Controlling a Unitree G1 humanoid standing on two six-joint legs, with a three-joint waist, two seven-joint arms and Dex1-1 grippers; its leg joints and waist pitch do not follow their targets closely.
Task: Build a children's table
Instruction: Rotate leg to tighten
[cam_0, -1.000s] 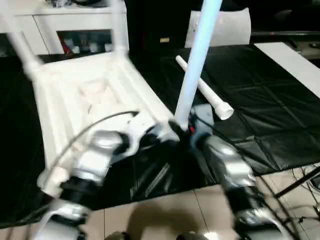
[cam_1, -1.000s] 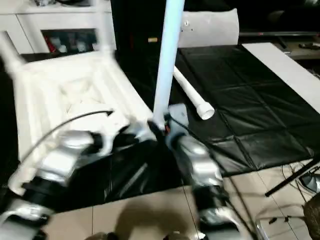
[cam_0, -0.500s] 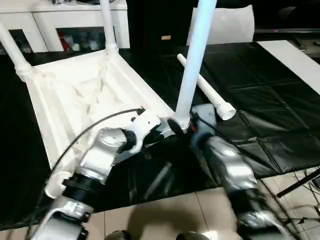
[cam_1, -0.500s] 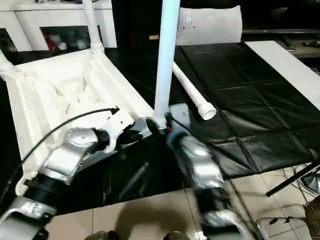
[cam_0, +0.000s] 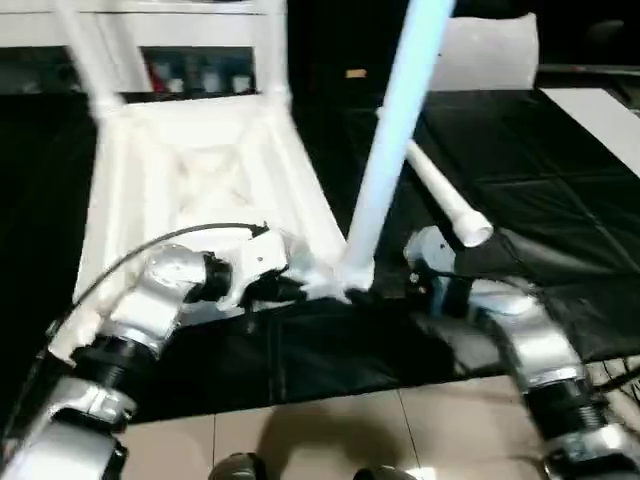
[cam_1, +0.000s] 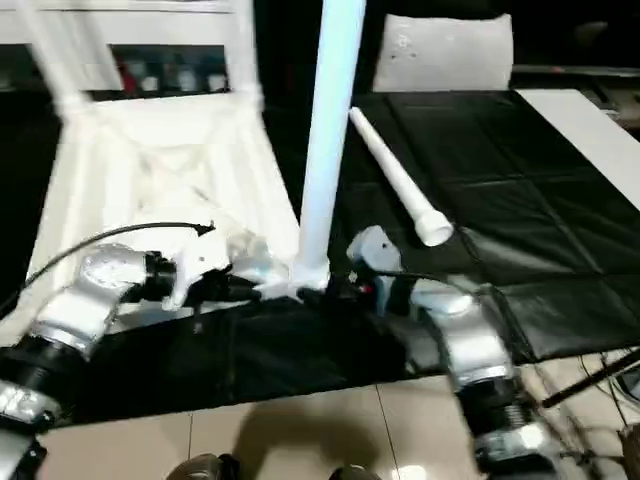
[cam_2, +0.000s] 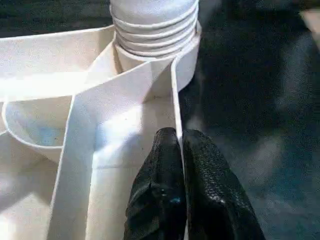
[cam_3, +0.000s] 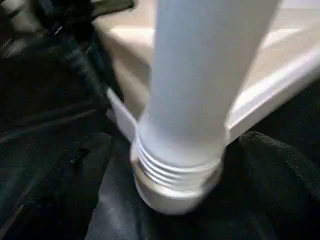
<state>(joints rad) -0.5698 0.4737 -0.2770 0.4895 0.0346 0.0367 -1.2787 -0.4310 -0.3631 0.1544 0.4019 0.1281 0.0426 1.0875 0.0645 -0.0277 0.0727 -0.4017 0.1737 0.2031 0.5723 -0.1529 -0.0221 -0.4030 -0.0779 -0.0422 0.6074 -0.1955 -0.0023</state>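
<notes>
One tabletop (cam_0: 200, 190) lies upside down on the black mat (cam_0: 540, 200), its ribbed underside facing up toward us. We count four legs in all. Two stand upright in the far corner sockets, one at the far left (cam_0: 85, 55) and one at the far right (cam_0: 272, 50). A third leg (cam_0: 395, 140) stands in the near right corner socket, leaning a little to the right as it rises; in our left wrist view its ribbed end (cam_2: 154, 25) sits in the round socket, with several rings still above the socket's edge. The fourth leg (cam_0: 435, 190) lies loose on the mat, just beyond the standing one and to its right, its wider end toward us.

Our left gripper (cam_0: 290, 290) reaches in from the left at that near right corner. Its two black fingers (cam_2: 165, 195) are pressed together over the thin rim of the tabletop, right beside the socket. Our right gripper (cam_0: 385, 292) is held a little above the mat just to the right of the third leg's base; its fingers stand wide apart, one on each side of the base, and hold nothing.

Beyond the mat we see one white cabinet (cam_0: 200, 40) at the back left, one white chair back (cam_0: 490, 50) at the back right, and one flat white board strip (cam_0: 600, 110) along the far right edge.
</notes>
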